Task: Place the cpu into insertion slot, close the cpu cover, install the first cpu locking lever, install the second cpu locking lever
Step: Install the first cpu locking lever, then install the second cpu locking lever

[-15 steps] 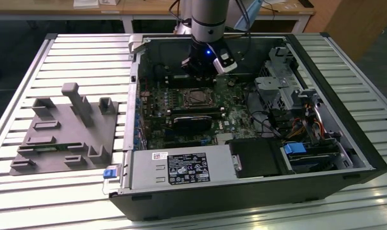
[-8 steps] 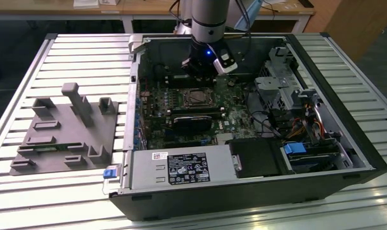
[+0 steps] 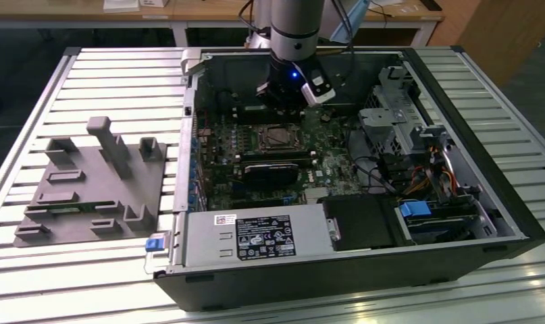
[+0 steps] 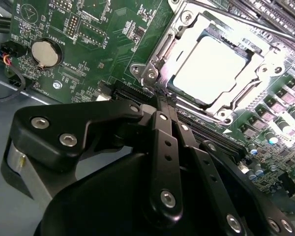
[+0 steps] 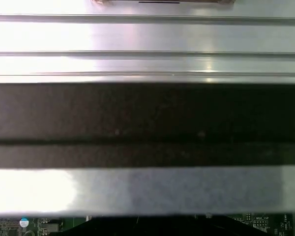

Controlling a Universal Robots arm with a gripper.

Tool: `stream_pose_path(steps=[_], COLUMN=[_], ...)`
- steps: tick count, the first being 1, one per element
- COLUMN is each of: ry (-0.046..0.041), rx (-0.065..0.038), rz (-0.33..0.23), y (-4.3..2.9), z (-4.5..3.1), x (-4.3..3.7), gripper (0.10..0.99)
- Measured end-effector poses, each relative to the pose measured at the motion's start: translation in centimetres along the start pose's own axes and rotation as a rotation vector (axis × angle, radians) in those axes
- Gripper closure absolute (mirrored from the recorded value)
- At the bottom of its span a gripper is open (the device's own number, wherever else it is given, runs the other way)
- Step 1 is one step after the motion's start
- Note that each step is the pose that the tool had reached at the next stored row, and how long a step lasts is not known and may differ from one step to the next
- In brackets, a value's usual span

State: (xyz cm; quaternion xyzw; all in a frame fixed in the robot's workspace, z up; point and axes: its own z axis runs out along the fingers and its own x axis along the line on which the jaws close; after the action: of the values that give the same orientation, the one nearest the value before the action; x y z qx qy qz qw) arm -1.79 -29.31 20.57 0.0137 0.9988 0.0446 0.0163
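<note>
The cpu (image 4: 212,69) lies flat in its socket on the green motherboard (image 4: 88,44), its silver top bright under the light. The cpu cover (image 4: 236,105), a silvery frame, sits down around it. A thin metal lever rod (image 4: 246,22) runs along the frame's far side. My gripper (image 4: 160,101) is shut, with its black fingers (image 4: 163,147) pressed together and the tips close to one corner of the socket frame. In the exterior view, the gripper (image 3: 284,111) hangs just behind the cpu (image 3: 277,138) inside the open computer case (image 3: 488,196).
A black block (image 3: 270,173) lies just in front of the socket. The power supply (image 3: 245,236) is at the front, with a drive cage (image 3: 394,125) and cables (image 3: 417,177) at the exterior view's right. A grey fixture tray (image 3: 92,182) rests on the slatted table (image 3: 119,74).
</note>
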Motion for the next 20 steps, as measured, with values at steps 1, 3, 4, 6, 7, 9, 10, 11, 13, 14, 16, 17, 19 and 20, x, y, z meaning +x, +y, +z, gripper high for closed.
stream_pose_path(steps=[1,3,4,6,7,9,10,11,13,14,16,17,19,20], ry=[0.0,0.0,0.0,0.0,0.0,-0.0001,-0.0001,-0.0001,-0.0001,-0.0001,-0.0001,-0.0002,-0.0001,-0.0001], rx=[0.0,0.0,0.0,0.0,0.0,0.0,0.0,0.0,0.0,0.0,0.0,0.0,0.0,0.0], rz=[0.0,0.0,0.0,0.001,0.001,0.001,0.001,0.001,0.001,0.001,0.002,0.002,0.002,0.002], y=[-0.01,-0.06,-0.08,-0.14,-0.17,-0.26,-0.3,-0.34,-0.45,-0.5,-0.59,-0.64,-0.76,-0.84], z=[0.0,0.0,0.0,-0.01,-0.01,-0.01,-0.02,-0.02,-0.03,-0.03,-0.04,-0.04,-0.05,-0.06], x=[-0.03,-0.1,-0.12,-0.18,-0.22,-0.29,-0.32,-0.35,-0.39,-0.41,-0.44,-0.46,-0.47,-0.48], gripper=[0.973,0.973,0.973,0.973,0.973,0.973,0.973,0.973,0.973,0.973,0.973,0.973,0.973,0.973])
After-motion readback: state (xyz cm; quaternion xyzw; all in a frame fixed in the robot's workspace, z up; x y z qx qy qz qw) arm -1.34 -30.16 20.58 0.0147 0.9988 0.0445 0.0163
